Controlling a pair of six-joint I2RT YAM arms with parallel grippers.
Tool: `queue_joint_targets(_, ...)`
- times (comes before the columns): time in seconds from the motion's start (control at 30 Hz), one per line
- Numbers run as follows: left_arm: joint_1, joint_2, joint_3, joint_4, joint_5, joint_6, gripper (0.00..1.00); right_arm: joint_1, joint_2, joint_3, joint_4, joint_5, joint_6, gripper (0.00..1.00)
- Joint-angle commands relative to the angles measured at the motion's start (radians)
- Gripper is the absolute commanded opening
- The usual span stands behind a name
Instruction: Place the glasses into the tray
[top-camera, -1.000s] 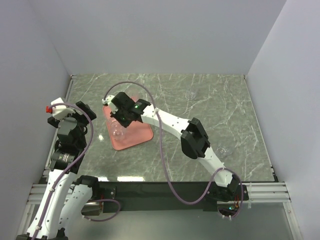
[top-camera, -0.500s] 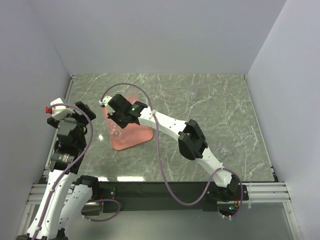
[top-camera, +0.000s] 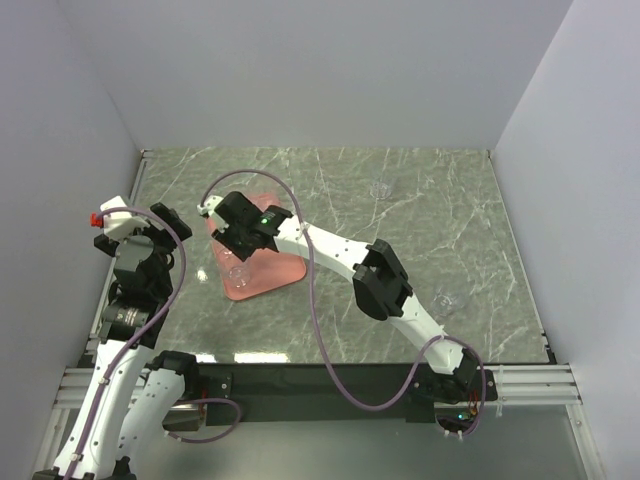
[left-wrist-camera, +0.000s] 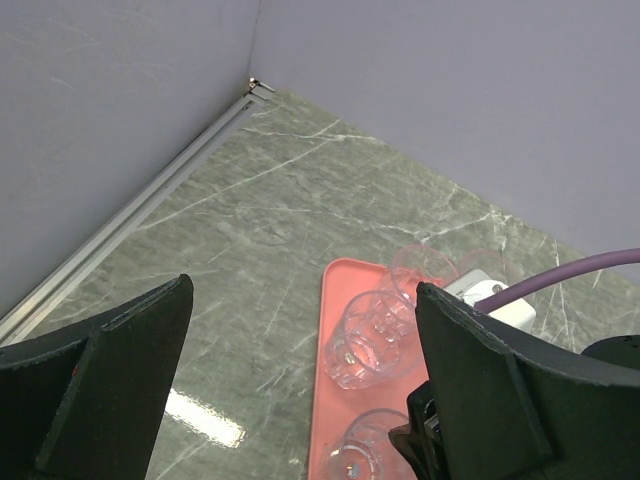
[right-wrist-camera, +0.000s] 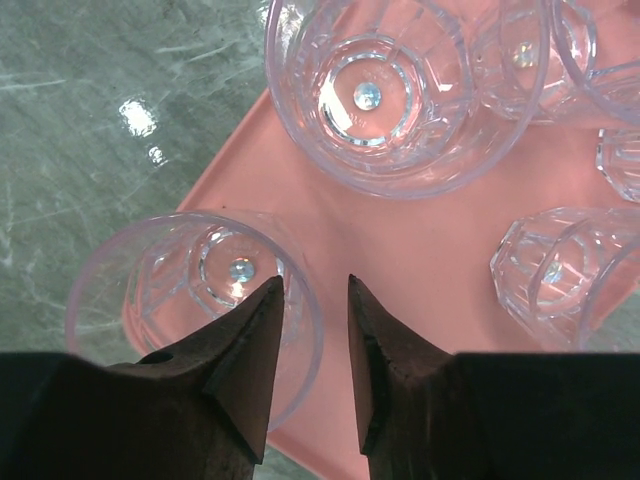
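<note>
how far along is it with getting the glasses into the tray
Done: several glasses stand in the tray. In hand: the right fingers, slightly apart, straddle the rim of one more glass at the tray's corner. Left: a far glass and a near glass out on the table.

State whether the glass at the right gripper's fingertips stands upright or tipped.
Upright: the glass shows its open rim to the camera, base beneath.
</note>
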Motion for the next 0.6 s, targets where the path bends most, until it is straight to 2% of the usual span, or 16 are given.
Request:
queue_joint_targets(0.0, -0.004, -0.008, 0.002, 0.024, 0.009, -0.002, 0.99, 0.010, -0.088, 0.056, 0.027, 0.032, -0.032, 0.42)
queue_joint_targets(0.07, -0.004, -0.012, 0.002, 0.024, 0.012, 0.001, 0.99, 0.009, -0.110, 0.058, 0.020, 0.044, -0.055, 0.45)
queue_joint_targets(0.57, -0.004, -0.020, -0.001, 0.032, 0.047, 0.016, 0.99, -0.007, -0.250, 0.021, -0.108, 0.003, -0.285, 0.45)
